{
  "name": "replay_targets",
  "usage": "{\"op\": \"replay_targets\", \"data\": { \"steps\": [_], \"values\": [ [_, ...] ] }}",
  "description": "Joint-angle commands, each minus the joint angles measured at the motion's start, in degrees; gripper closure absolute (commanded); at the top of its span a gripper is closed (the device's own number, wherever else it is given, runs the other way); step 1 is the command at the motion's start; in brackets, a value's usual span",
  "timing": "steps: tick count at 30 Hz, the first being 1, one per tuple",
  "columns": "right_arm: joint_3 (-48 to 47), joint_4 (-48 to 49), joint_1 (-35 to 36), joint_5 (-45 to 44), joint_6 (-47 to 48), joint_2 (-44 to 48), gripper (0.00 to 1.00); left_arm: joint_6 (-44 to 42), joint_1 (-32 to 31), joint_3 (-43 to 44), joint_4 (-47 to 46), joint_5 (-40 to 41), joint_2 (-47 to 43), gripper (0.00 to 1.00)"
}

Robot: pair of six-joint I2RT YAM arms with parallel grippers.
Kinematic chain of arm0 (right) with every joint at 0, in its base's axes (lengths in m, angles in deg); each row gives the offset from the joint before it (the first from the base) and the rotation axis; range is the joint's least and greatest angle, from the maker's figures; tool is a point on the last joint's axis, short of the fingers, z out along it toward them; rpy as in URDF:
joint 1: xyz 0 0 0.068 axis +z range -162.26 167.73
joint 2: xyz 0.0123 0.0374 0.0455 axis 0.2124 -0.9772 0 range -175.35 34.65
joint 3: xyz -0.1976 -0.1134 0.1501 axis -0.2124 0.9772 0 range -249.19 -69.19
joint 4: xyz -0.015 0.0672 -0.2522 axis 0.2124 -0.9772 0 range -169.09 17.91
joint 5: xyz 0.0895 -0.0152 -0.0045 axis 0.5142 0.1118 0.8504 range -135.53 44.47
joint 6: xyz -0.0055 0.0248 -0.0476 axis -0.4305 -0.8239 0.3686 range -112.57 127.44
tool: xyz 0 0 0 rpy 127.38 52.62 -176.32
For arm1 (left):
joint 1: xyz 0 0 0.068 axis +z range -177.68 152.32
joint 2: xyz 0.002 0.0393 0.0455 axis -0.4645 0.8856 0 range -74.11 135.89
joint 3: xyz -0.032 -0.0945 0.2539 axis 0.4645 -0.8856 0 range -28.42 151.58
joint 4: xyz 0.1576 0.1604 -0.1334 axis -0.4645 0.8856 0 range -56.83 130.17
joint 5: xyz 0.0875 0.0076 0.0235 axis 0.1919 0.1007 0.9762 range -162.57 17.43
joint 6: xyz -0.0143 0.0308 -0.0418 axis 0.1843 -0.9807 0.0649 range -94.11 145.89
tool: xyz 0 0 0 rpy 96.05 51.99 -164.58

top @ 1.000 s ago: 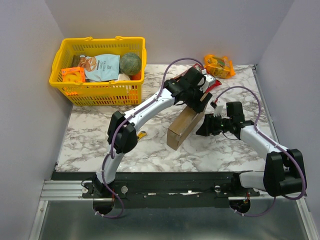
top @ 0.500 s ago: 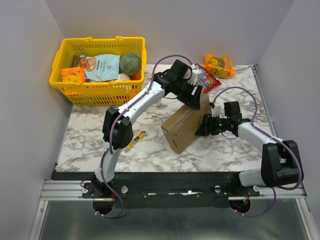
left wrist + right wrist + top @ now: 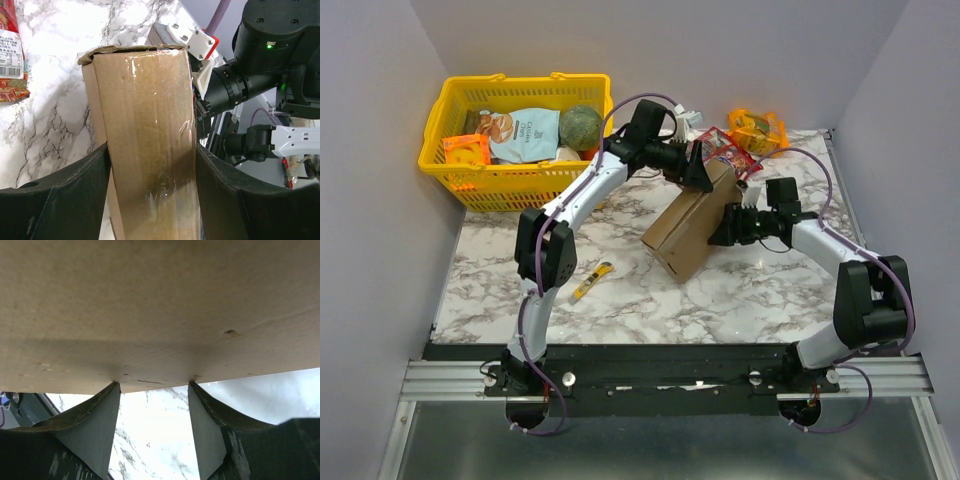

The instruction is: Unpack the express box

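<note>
The express box (image 3: 690, 228), plain brown cardboard with clear tape, stands tilted at the table's middle, its far end raised. My left gripper (image 3: 706, 172) reaches in from the basket side and is shut on that raised end. In the left wrist view both fingers press the box (image 3: 150, 120) on its two sides, the left gripper (image 3: 151, 150) straddling it. My right gripper (image 3: 723, 232) is at the box's right side. Its jaws are open, and the right wrist view shows the two tips of the right gripper (image 3: 154, 384) touching the box's flat face (image 3: 160, 305), nothing between them.
A yellow basket (image 3: 520, 180) at the back left holds snack bags and a green melon (image 3: 580, 125). A red snack packet (image 3: 730, 155) and an orange packet (image 3: 758, 130) lie behind the box. A yellow utility knife (image 3: 591, 282) lies front left of it.
The left arm has swung back toward the basket, turning the box from standing on its edge to showing a broad face. The left jaws have narrowed onto it. The right gripper followed slightly.
</note>
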Motion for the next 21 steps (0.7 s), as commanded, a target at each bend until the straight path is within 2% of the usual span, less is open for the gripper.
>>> {"op": "replay_targets", "data": {
  "steps": [1,5,8,12,15,18,19,20,21],
  "values": [
    [-2.81,0.88,1.35,-1.72,0.22,-3.28,0.36,3.77,-0.95,2.18,-4.88,-16.18,-1.4,0.45],
    [-4.12,0.44,2.05,-3.03,1.19,-4.43,0.36,6.66,-0.16,1.22,-9.35,-21.44,-1.49,0.48],
    [-5.01,-0.18,2.14,-4.0,1.72,-5.74,0.34,12.81,0.63,0.08,-16.21,-25.76,-1.93,0.52],
    [-6.32,-0.44,2.32,-4.8,1.98,-6.98,0.33,7.04,0.81,0.43,-10.61,-23.04,-3.86,0.55],
    [-6.5,-0.35,2.58,-5.84,3.12,-7.15,0.32,5.96,1.24,0.17,-10.15,-25.92,-5.09,0.55],
    [-5.98,-0.44,2.58,-7.08,4.44,-7.24,0.29,20.15,2.12,-4.12,-24.42,-32.24,-5.35,0.54],
    [-5.63,-0.53,2.67,-7.34,4.79,-7.24,0.29,26.82,2.21,-6.84,-42.84,-33.39,-5.96,0.54],
    [-5.45,-0.44,2.67,-7.43,4.71,-7.33,0.28,38.72,2.3,-10.78,-51.2,-34.36,-6.23,0.54],
    [-5.19,-0.35,2.67,-7.78,6.53,-7.42,0.28,37.97,2.3,-10.73,-50.59,-35.15,-6.15,0.55]
  ]
}}
